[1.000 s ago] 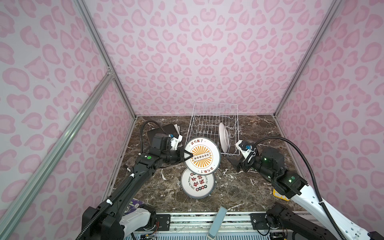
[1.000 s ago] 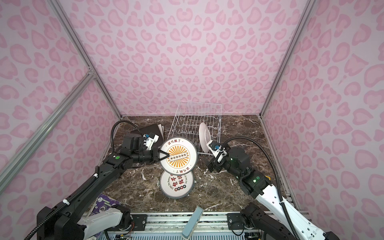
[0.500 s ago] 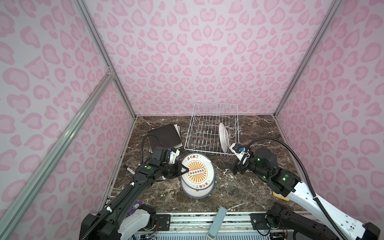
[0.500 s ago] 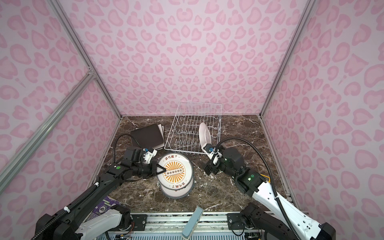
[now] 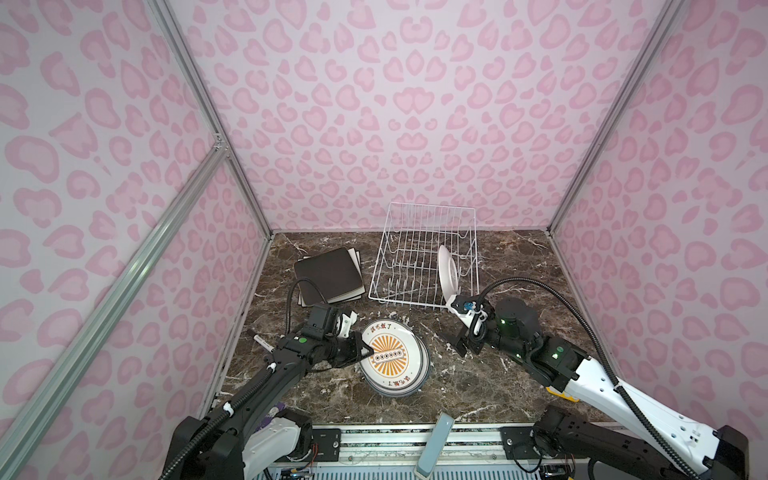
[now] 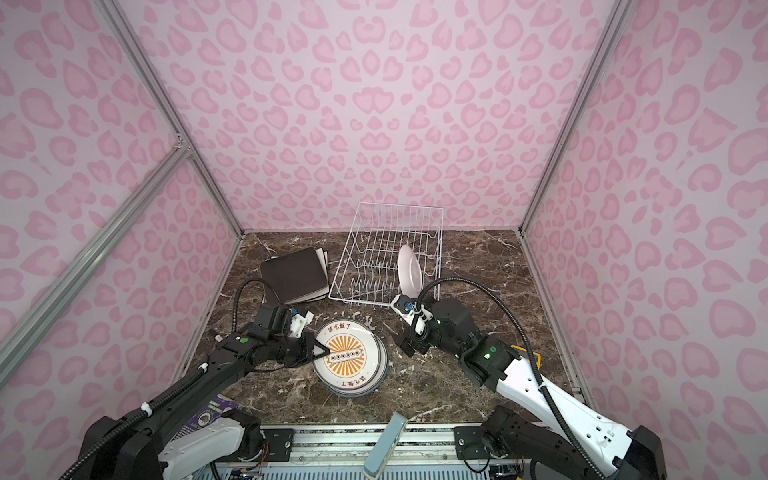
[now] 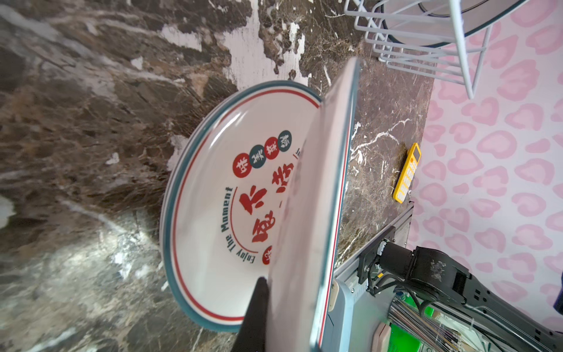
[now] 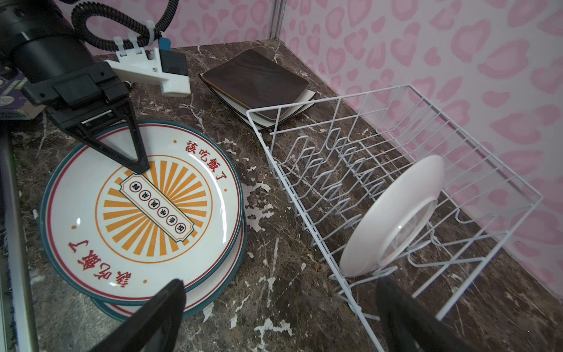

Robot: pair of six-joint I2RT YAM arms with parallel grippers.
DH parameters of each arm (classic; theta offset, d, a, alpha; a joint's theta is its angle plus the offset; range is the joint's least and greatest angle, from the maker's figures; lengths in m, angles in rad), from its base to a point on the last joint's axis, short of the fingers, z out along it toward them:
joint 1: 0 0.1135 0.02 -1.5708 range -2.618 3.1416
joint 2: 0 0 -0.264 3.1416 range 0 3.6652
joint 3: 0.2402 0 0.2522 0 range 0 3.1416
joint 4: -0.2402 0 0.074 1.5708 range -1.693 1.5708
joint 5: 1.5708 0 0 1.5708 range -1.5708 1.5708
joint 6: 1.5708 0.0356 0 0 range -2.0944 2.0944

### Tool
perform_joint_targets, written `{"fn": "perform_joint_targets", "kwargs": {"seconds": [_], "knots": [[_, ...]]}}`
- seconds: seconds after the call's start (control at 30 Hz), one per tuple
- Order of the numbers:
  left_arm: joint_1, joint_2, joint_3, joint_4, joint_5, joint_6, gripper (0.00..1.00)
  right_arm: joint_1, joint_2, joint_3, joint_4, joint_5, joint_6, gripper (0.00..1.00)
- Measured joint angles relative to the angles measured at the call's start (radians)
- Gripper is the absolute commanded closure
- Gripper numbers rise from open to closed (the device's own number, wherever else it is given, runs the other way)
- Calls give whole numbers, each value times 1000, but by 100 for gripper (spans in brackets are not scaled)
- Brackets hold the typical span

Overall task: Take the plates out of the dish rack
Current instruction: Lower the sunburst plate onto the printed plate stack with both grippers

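My left gripper (image 5: 366, 353) is shut on the rim of a round plate with an orange sunburst (image 5: 392, 357). The plate hangs tilted just above another round printed plate (image 7: 213, 198) that lies flat on the table, its far edge low over that plate. One black finger (image 7: 256, 311) shows under the held plate. One round white plate (image 5: 448, 272) stands on edge in the white wire dish rack (image 5: 432, 204). A dark brown square plate (image 5: 328, 274) lies on cream square ones (image 8: 301, 100), left of the rack. My right gripper (image 8: 280, 286) is open and empty by the rack's front right corner.
A yellow remote-like thing (image 6: 525, 353) lies on the marble under my right arm. A purple package (image 6: 208, 411) sits at the front left corner. A metal rail (image 5: 374, 432) runs along the front edge. Pink patterned walls close in three sides.
My left gripper has carried the sunburst plate down and forward from in front of the rack to just over the plate on the table. My right gripper has shifted slightly left and down.
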State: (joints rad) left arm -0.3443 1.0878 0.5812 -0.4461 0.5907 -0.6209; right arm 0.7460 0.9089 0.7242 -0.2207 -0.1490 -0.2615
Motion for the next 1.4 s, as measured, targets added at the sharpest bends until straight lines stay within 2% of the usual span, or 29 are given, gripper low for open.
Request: {"fn": "perform_joint_targets", "kwargs": {"seconds": [0.17, 0.3, 0.53, 0.57, 0.77, 0.83, 0.97, 1.4], "knots": [[0, 68, 2, -1, 2, 21, 92, 0, -5, -10, 24, 21, 26, 1], [0, 72, 3, 0, 3, 30, 87, 0, 0, -14, 40, 29, 34, 1], [0, 87, 11, -8, -9, 45, 65, 0, 28, -14, 59, 40, 42, 1], [0, 92, 15, -14, -13, 48, 57, 0, 29, -14, 70, 40, 43, 1], [0, 113, 52, -50, -34, 75, 33, 0, 24, -17, 91, 45, 60, 1], [0, 116, 63, -56, -41, 80, 28, 0, 14, -26, 101, 53, 64, 1], [0, 136, 88, -74, -54, 93, 25, 0, -2, -34, 108, 78, 75, 1], [1, 252, 114, -52, -37, 116, 24, 0, 14, -32, 127, 130, 111, 1]]}}
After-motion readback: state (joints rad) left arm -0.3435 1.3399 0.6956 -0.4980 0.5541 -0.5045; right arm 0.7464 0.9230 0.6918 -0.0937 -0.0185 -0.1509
